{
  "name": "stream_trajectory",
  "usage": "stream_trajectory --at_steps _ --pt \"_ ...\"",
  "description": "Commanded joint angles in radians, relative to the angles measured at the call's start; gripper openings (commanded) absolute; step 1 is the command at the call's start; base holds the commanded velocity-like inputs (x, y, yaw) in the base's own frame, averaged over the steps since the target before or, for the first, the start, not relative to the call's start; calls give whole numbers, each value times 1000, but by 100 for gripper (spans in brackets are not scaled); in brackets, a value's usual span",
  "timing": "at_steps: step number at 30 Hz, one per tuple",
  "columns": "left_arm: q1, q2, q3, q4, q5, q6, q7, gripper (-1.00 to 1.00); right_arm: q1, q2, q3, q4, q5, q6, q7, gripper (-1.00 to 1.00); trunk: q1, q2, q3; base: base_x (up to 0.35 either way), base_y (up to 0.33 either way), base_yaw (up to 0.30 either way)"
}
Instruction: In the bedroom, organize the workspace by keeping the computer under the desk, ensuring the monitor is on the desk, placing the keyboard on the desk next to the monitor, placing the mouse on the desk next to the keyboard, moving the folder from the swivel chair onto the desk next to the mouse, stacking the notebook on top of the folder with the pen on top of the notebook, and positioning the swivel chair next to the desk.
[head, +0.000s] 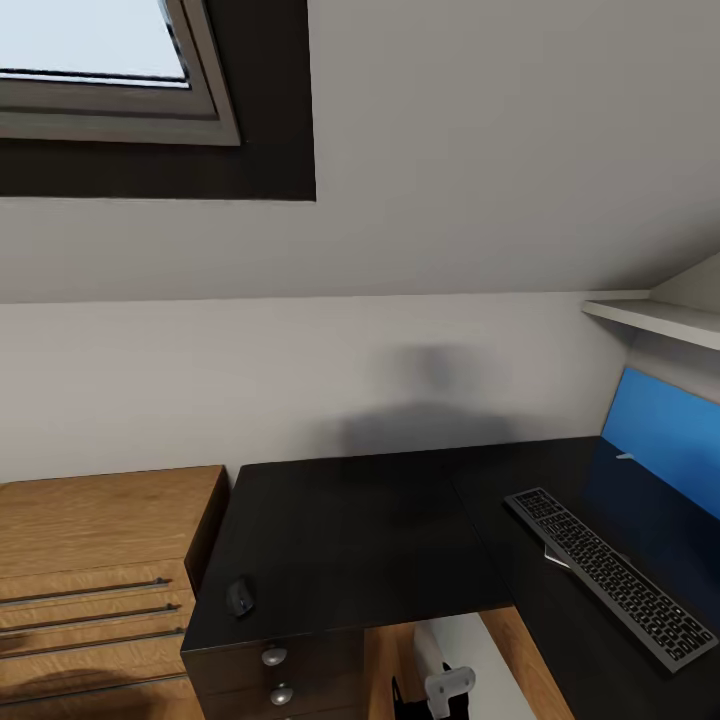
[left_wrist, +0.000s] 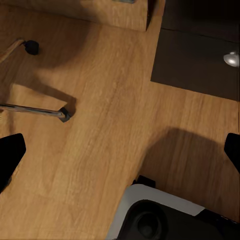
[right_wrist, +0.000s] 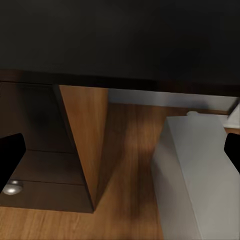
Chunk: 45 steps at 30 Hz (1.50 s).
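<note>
**Facing the desk corner, both arms low and empty**

From the head view we look down on the desk (head: 370, 530), its black top bare in the middle. The mouse (head: 240, 597) sits near the top's front left corner, well apart from the keyboard (head: 610, 575), which lies along the right wing beside the blue back panel (head: 665, 440). A small pale sliver (head: 625, 457) rests near that panel; it may be the pen, but we cannot tell. The light-wood dresser (head: 95, 580) stands just left of the desk, and a skylight (head: 95, 50) is overhead.

In the left wrist view we see wood floor (left_wrist: 110, 125), a chair-base leg with a castor (left_wrist: 62, 113) and a drawer knob (left_wrist: 231, 59). The left gripper (left_wrist: 120, 152) has its jaws wide apart, holding nothing.

In the right wrist view the right gripper (right_wrist: 120, 155) is likewise spread and empty, pointed under the desk at its wood side (right_wrist: 85, 145) and a pale grey box, probably the computer (right_wrist: 200, 175), on the floor there.

We judge the mouse the main risk: so near the edge, a careless reach could knock it off. The chair legs beside our base could snag a turn.
</note>
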<state>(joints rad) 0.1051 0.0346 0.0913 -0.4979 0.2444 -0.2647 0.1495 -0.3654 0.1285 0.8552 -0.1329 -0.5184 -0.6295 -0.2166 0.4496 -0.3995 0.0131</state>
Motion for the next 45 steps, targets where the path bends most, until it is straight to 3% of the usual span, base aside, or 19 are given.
stream_trajectory --at_steps 1,3,4,14,19,21,22,23,26,29,34,35,36,39,40,41,43,45 --pt "1 0 -2 -1 8 -30 1 100 0 0 9 0 -1 -1 -9 100 0 -1 0 0 0 0" --pt "1 -2 -1 2 8 -122 -1 100 0 -1 9 0 -1 -2 -9 100 0 -1 0 0 0 0" --pt "1 -5 -6 9 9 -266 -4 100 0 1 9 0 -2 -2 -9 100 0 -1 0 0 0 -27" --pt "1 -9 -8 8 9 -289 -2 100 0 -4 5 -1 -2 -2 -9 100 0 -1 -2 0 0 -13" --pt "1 -63 -19 -14 4 -289 0 100 -1 0 6 -23 0 -33 -30 100 0 -1 -2 0 0 0" --pt "1 -83 -43 -36 -13 -285 1 100 -1 0 5 -64 0 -57 -64 100 0 -1 -2 0 0 0" --pt "1 -99 -76 -90 -42 -279 9 100 -1 -2 3 -138 1 -69 -121 100 0 -1 -2 0 0 0" --pt "1 -104 -85 -113 -51 -275 13 100 -1 -3 2 -163 1 -71 -139 100 0 -1 -2 0 0 0" --pt "1 -127 -111 -262 -78 -207 66 100 -1 -7 0 -272 6 -59 -225 100 0 -1 -2 0 0 0" --pt "1 -144 -142 -472 -88 -25 122 100 -3 -24 -2 -376 8 13 -271 100 0 -1 -2 0 0 0" --pt "1 -150 -185 -706 -90 199 144 100 -6 -74 -20 -532 7 119 -286 100 0 -1 -2 0 0 0" --pt "1 -151 -190 -762 -90 253 145 100 -7 -86 -40 -572 7 148 -287 100 0 -1 -2 0 0 0" --pt "1 -153 -198 -871 -89 360 147 100 -7 -101 -106 -655 6 235 -287 100 0 -1 -2 0 0 0" --pt "1 -168 -211 -982 -88 468 148 100 -8 -108 -204 -759 6 384 -286 100 0 -1 -2 0 0 0" --pt "1 -194 -220 -1047 -88 540 149 100 -10 -110 -297 -835 7 533 -286 100 0 -1 -2 0 0 0" --pt "0 -203 -222 -1068 -88 575 149 100 -13 -111 -349 -860 6 609 -287 100 0 -1 -2 0 0 0" --pt "0 -209 -224 -1085 -88 613 150 100 -19 -111 -411 -876 4 684 -287 100 0 -1 -2 0 0 0" --pt "-7 -209 -225 -1104 -86 677 152 100 -49 -107 -581 -901 0 839 -285 100 0 -1 -2 0 0 0"
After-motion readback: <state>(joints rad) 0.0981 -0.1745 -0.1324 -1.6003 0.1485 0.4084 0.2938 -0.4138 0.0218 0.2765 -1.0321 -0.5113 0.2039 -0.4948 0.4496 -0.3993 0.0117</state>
